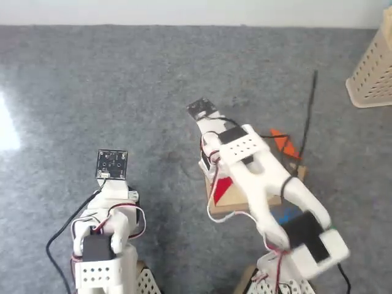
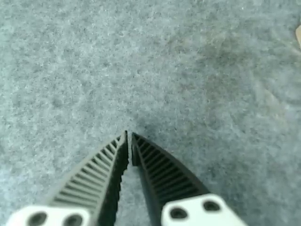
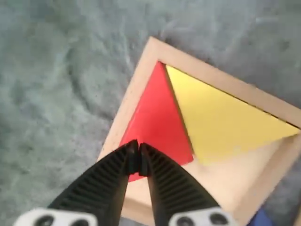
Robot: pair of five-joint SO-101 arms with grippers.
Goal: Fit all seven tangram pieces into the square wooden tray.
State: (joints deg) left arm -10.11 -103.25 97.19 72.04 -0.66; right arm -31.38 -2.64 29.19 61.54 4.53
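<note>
The square wooden tray point(image 3: 137, 88) holds a red triangle point(image 3: 157, 115) along one wall and a yellow triangle point(image 3: 221, 120) of the same size beside it, edges meeting. My right gripper point(image 3: 138, 148) is shut, its tips over the red triangle's near corner; whether they touch it I cannot tell. In the high view the right arm covers most of the tray point(image 1: 236, 199), with the red triangle point(image 1: 222, 185) showing. An orange piece point(image 1: 283, 142) lies on the carpet beyond the tray, and a blue piece point(image 1: 285, 214) lies at its near side. My left gripper point(image 2: 129, 137) is shut over bare carpet.
Grey carpet covers the table. A perforated cream basket point(image 1: 373, 67) stands at the far right. A black cable point(image 1: 309, 113) runs past the orange piece. The left arm point(image 1: 104, 239) stays at the near left, well apart from the tray.
</note>
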